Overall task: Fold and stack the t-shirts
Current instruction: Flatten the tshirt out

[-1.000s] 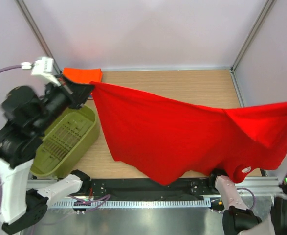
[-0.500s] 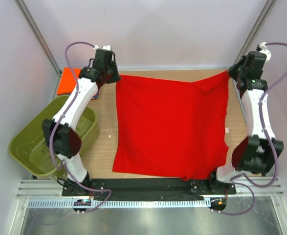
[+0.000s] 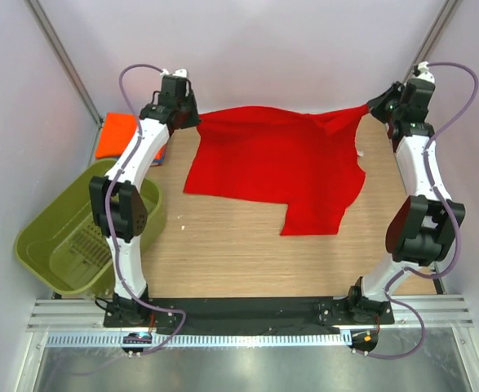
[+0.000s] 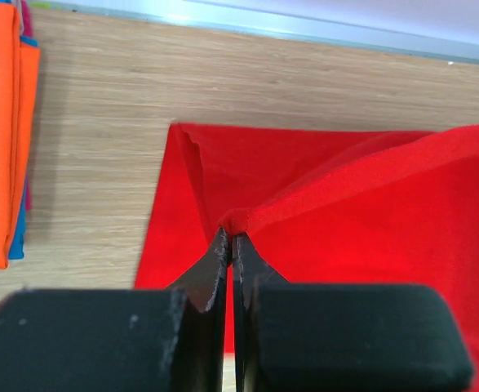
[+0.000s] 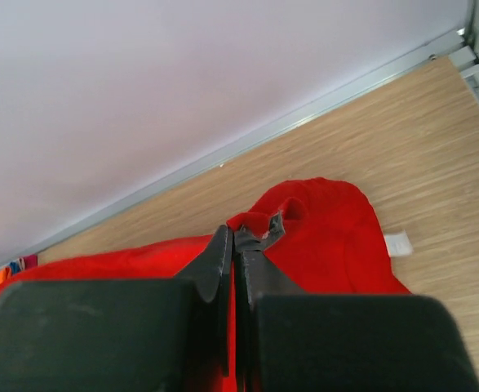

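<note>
The left gripper and right gripper each clamp a far corner of the red shirt. The orange shirt and basket lie left.

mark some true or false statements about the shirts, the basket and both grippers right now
1. The left gripper is shut on an edge of the red t-shirt. True.
2. The right gripper is open and holds nothing. False: it is shut on the red t-shirt as well.
3. The red t-shirt lies in the olive-green basket. False: it is spread over the far part of the table, and the basket sits at the left.
4. The orange t-shirt lies folded at the far left of the table, beyond the basket. True.
5. The red t-shirt covers the orange t-shirt. False: they are apart, with bare wood between them.
</note>
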